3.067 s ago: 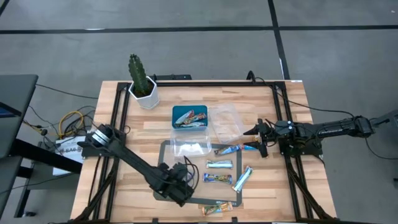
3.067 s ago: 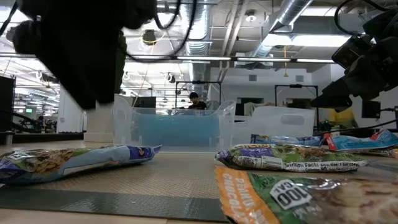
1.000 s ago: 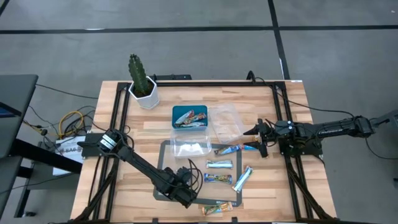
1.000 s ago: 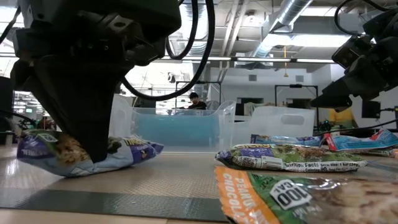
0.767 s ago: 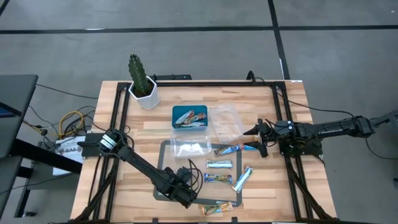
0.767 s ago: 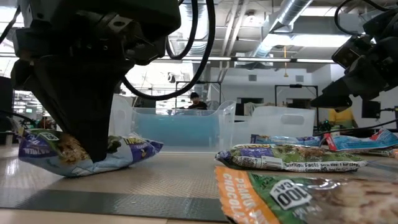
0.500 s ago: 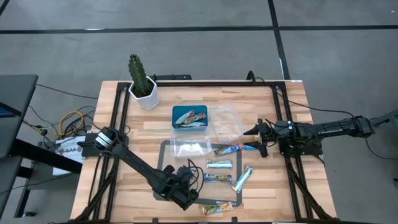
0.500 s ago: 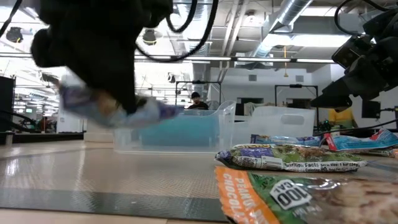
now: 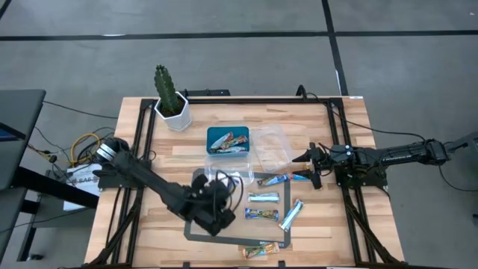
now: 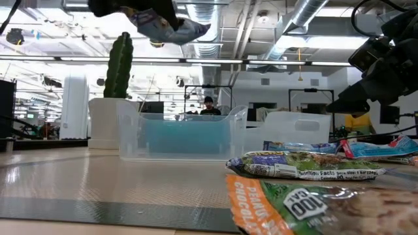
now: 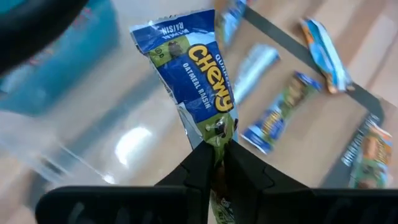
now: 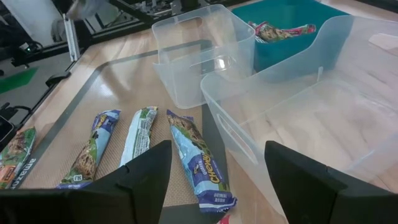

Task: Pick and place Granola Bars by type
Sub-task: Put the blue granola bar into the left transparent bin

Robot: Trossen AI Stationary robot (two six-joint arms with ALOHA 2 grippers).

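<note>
My left gripper (image 9: 216, 199) is shut on a blue-wrapped granola bar (image 11: 191, 68) marked "Chewy", held high over the dark mat's (image 9: 196, 228) far left part, near a small clear tub (image 9: 228, 175). In the low view the bar (image 10: 171, 26) shows at the top, far above the table. Several other bars lie flat on the mat, among them a blue one (image 9: 272, 180), a silver one (image 9: 263, 198) and a multicolour one (image 9: 259, 250). My right gripper (image 9: 310, 166) waits open at the mat's right side, over a blue bar (image 12: 198, 163). My left gripper pinches the bar near one end (image 11: 219, 134) between its two fingers (image 11: 200, 163). Most of the wrapper sticks out past the fingertips, and a short piece shows back between the fingers. The bar is lifted clear of the mat and tilted.
A teal tray (image 9: 211, 134) holding bars stands behind the small tub, with a larger clear tub (image 9: 270, 146) to its right. A cactus in a white pot (image 9: 172, 101) stands at the far left. A person shows in the room behind the table.
My left gripper, shut on the blue bar, has risen from the mat and gone toward the far edge, toward the small clear tub. The bar, with its end still on the mat a second ago, now hangs clear, high above it.
</note>
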